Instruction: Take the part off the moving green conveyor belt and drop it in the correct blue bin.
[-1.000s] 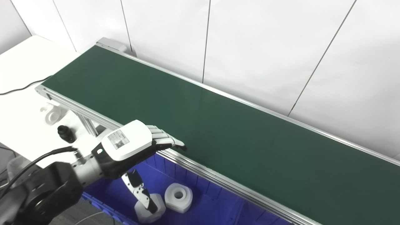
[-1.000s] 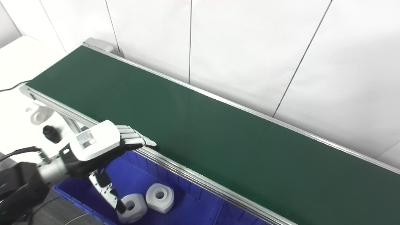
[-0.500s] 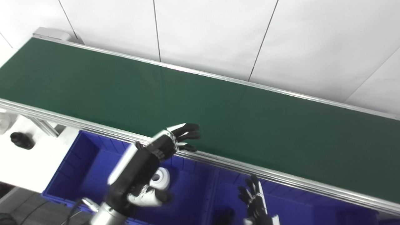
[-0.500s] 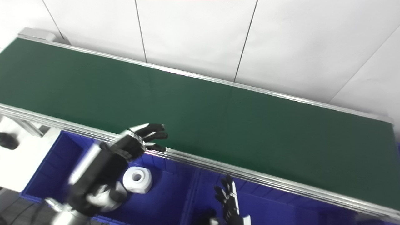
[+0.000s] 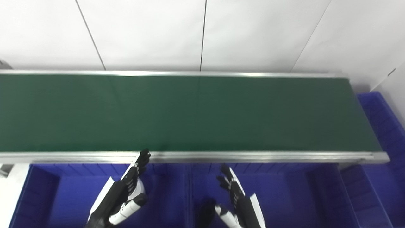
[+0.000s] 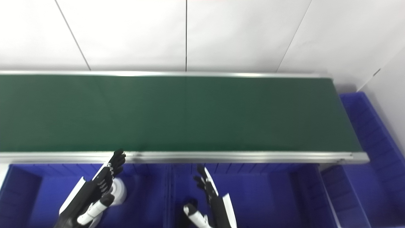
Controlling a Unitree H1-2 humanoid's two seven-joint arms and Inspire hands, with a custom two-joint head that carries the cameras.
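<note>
No part anywhere on the green conveyor belt (image 5: 190, 114), bare from 9 to 3 o'clock, so nothing yet to pick. View swung round since a second ago from a slanted look at the belt's left end to a square-on one; left hand (image 5: 121, 196) at 7 o'clock and right hand (image 5: 237, 202) at 5 o'clock both with fingers spread, holding nothing, low over the blue bins (image 5: 284, 196) and seemingly waiting. White part (image 6: 119, 191) in the left bin mostly hidden behind the left hand, wrists cut off at 6 o'clock, another blue bin (image 5: 384, 123) at 3 o'clock running out of frame.

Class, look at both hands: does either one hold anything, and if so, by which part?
Nothing is held. The left hand and right hand both hover open over the blue bins.
</note>
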